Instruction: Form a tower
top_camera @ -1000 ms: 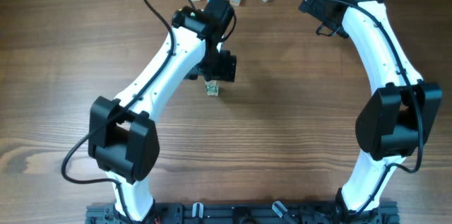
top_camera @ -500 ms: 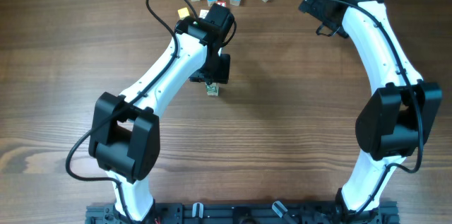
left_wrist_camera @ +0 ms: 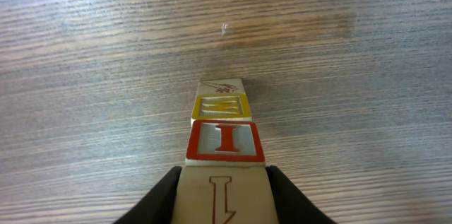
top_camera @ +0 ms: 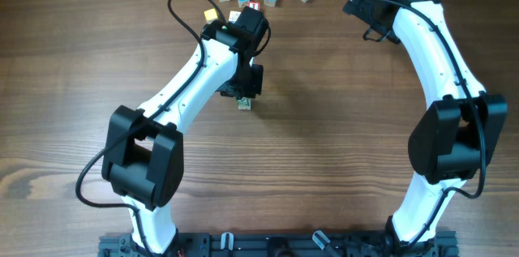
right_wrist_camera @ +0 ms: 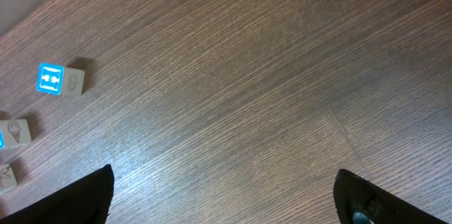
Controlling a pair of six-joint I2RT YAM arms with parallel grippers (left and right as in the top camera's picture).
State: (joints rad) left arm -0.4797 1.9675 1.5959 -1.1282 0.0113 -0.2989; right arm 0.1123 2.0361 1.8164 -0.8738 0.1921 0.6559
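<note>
Overhead, the left gripper [top_camera: 246, 87] has slid in over the tower [top_camera: 243, 103] since a second ago. Through the left wrist, its jaws have narrowed and now pinch the tower at its top cube [left_wrist_camera: 224, 199], the rest standing beyond them; probably steadying it. Right wrist: the right gripper [right_wrist_camera: 222, 196] gapes wide and empty, with a blue cube [right_wrist_camera: 60, 80] well outside its jaws.

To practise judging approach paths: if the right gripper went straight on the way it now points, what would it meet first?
Most likely the bare table. The right gripper, jaws open, frames only wood grain in its wrist view; the blue-faced cube lies well off that line, though depth is unclear.
</note>
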